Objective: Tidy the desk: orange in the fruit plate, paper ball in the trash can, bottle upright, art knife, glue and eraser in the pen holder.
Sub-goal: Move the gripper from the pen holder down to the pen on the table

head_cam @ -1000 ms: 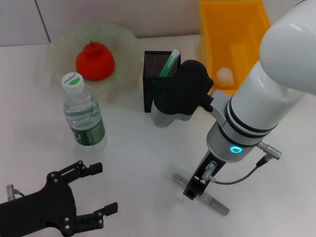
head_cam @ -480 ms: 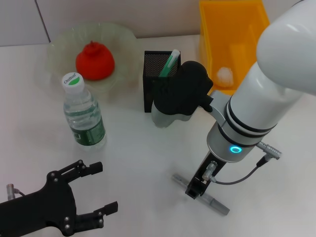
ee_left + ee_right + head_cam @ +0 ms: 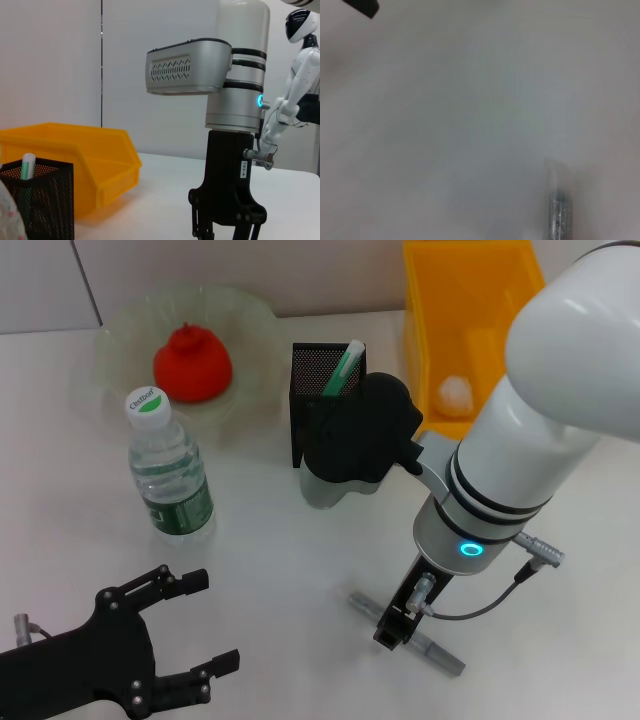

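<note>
Down at the art knife (image 3: pixel 407 633) on the bench (image 3: pixel 280 570), your right tool (image 3: pixel 392 625) has stayed in place — grip state unreadable — left tool (image 3: pixel 185 628) idles released, knife not yet lifted.

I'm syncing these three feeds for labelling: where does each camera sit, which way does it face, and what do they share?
Head view: from the robot's head, looking down at the desk; left gripper and right gripper over the art knife show.
Left wrist view: low on the left arm, facing across at the right gripper, pen holder and trash can.
Right wrist view: facing straight down; no fingers show.
Shared: the art knife, head and right wrist.
</note>
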`<move>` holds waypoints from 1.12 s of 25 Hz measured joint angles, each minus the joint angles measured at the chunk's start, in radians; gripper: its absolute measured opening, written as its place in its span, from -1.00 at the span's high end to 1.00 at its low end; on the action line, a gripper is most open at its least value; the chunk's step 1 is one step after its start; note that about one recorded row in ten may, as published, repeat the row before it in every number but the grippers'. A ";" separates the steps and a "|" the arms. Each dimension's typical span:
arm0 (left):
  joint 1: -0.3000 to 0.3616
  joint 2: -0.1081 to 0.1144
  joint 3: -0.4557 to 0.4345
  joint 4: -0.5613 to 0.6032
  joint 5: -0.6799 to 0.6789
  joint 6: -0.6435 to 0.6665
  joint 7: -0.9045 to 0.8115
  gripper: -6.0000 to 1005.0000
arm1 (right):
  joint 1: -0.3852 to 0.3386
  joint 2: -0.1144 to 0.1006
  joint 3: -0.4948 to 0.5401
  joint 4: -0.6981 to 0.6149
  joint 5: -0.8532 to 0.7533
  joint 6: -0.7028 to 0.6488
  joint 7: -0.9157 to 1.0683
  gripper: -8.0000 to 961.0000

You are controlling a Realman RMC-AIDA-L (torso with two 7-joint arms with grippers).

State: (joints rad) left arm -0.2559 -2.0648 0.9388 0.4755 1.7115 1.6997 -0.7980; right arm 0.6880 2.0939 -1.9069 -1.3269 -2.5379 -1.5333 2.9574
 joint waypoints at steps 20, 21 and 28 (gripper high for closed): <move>0.000 0.000 0.000 -0.006 0.000 -0.005 0.005 -0.71 | 0.018 0.000 -0.001 0.033 0.001 0.001 -0.001 0.51; 0.000 0.000 0.000 -0.006 0.000 -0.005 0.005 -0.71 | 0.019 0.000 -0.001 0.033 0.001 0.001 -0.001 0.55; 0.000 0.000 0.000 -0.005 0.000 -0.002 0.005 -0.71 | 0.011 -0.001 0.011 0.007 0.001 -0.004 -0.002 0.76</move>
State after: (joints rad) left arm -0.2562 -2.0647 0.9388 0.4700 1.7116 1.6974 -0.7930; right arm 0.6988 2.0924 -1.8960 -1.3197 -2.5371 -1.5370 2.9550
